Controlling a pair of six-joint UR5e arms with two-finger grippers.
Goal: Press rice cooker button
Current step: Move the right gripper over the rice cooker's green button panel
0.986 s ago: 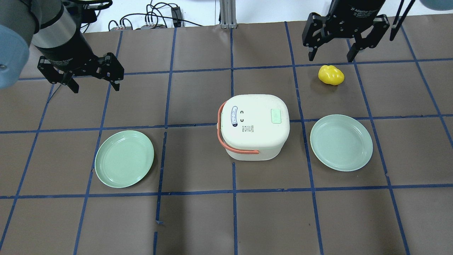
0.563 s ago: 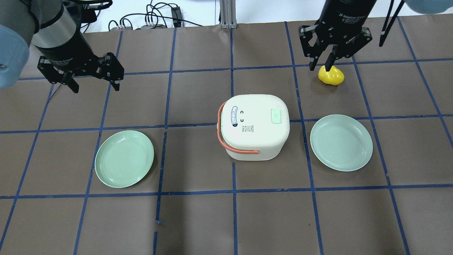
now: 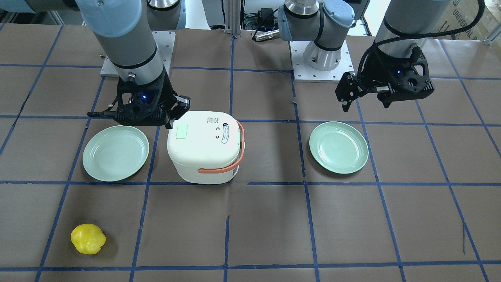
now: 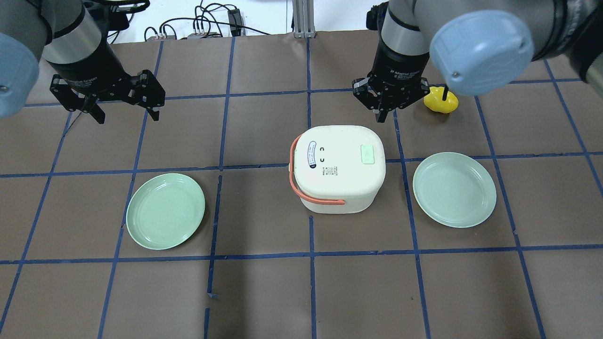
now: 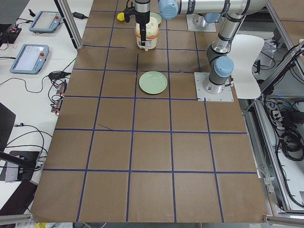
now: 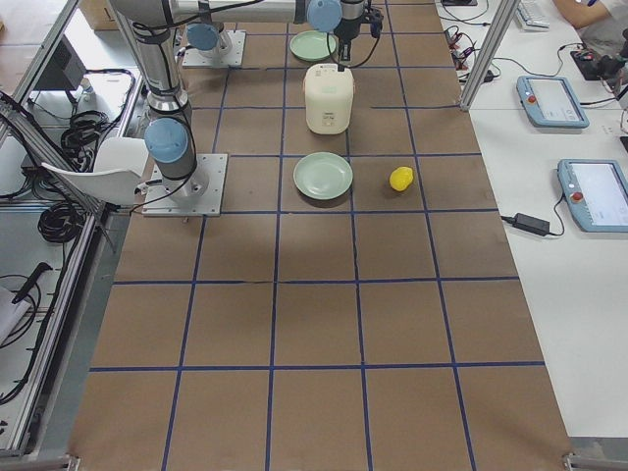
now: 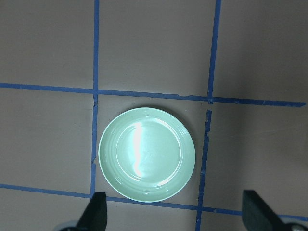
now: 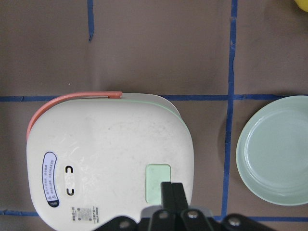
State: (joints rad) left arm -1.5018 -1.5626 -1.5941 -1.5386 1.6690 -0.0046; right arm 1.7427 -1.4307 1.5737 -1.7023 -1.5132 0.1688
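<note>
right gripper (image 8: pixel 172 186): closed, finger against finger, pointing down. hangs over the lid of the rice cooker (image 4: pixel 337 167), fingertips at the near edge of the pale green button (image 8: pixel 158 182) in the right wrist view; contact with the button cannot be told. left gripper (image 4: pixel 128 117): open, fingers spread wide, well apart from the cooker, above the robot's left part of the table (image 4: pixel 264 292).

rice cooker: white, upright, lid shut, near the middle of the taped grid. button on the lid's right side as seen from the robot; orange handle (image 4: pixel 301 193) folded down around the left and near sides.

surroundings: left plate (image 4: pixel 166 211) flat on the table, apart from the cooker and directly below the left wrist camera. right plate (image 4: pixel 454 189) just beside the cooker on the robot's right, not touching it. yellow object (image 4: pixel 440 101) beyond the right plate, close to the right wrist in the overhead view, crossed there by a thin black cable (image 4: pixel 444 92).

room: brown paper with blue tape lines (image 4: pixel 311 282) stretching wide between the cooker and the near side; far table edge just beyond both wrists.
</note>
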